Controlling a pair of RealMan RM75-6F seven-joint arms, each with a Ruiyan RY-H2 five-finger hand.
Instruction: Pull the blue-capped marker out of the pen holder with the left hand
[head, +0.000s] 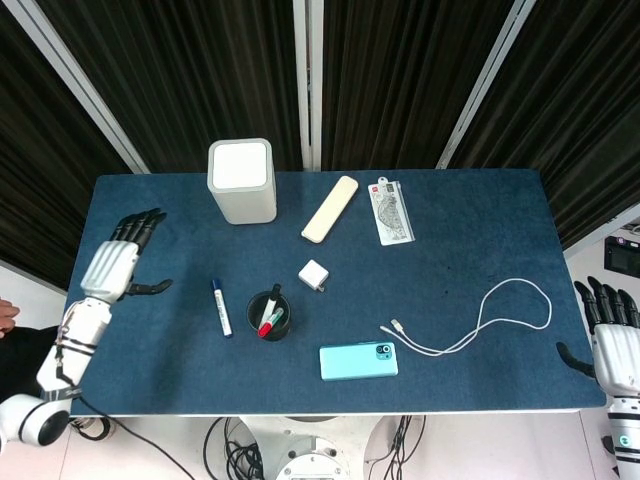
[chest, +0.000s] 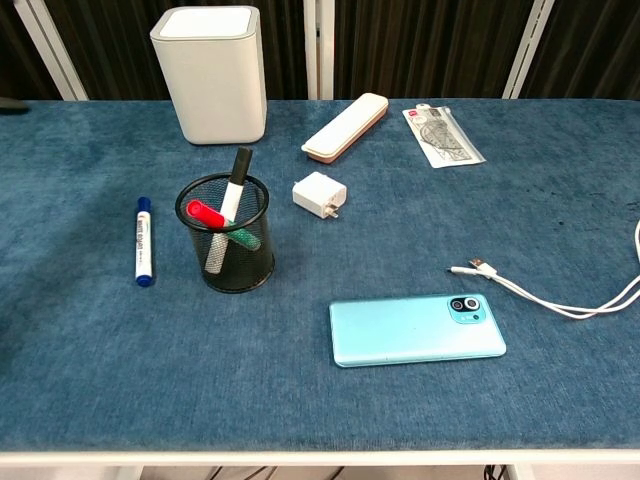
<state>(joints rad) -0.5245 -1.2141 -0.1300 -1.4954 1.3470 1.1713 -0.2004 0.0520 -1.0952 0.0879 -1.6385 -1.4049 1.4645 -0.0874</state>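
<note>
While the head view is showing the whole blue felt table (head: 150, 340), the left hand (head: 118, 262) is hovering at its left edge, fingers spread, holding nothing. The blue-capped white marker (head: 220, 306) is lying flat just left of the black mesh pen holder (head: 269, 316), not touching it. The right hand (head: 612, 340) is sitting open off the right edge.

Chest view: marker (chest: 143, 240) beside holder (chest: 226, 233), with the white charger cube (chest: 320, 194) and turquoise phone (chest: 417, 329) crowding the right side.
</note>
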